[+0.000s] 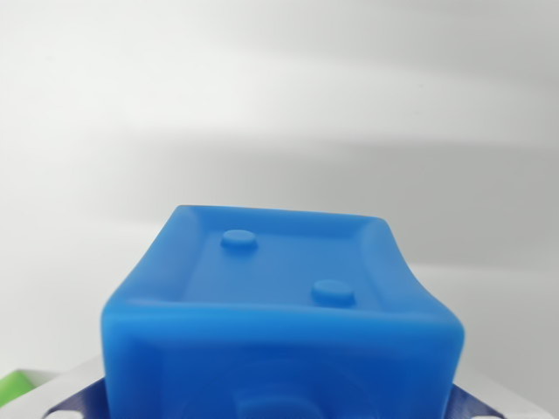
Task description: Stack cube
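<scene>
A blue cube [281,305] fills the lower middle of the wrist view, very close to the camera. Its upper face is recessed and carries two small round studs. My gripper [279,403] is shut on the blue cube: pale finger parts show at the bottom on the wrist view's left [54,394] and right [500,403], pressed against its sides. The cube hides the fingertips themselves. A sliver of a green object [14,381] peeks in at the bottom left edge; its shape cannot be made out.
A plain white surface [279,105] with soft grey shadows spreads behind and above the cube. Nothing else shows on it in this view.
</scene>
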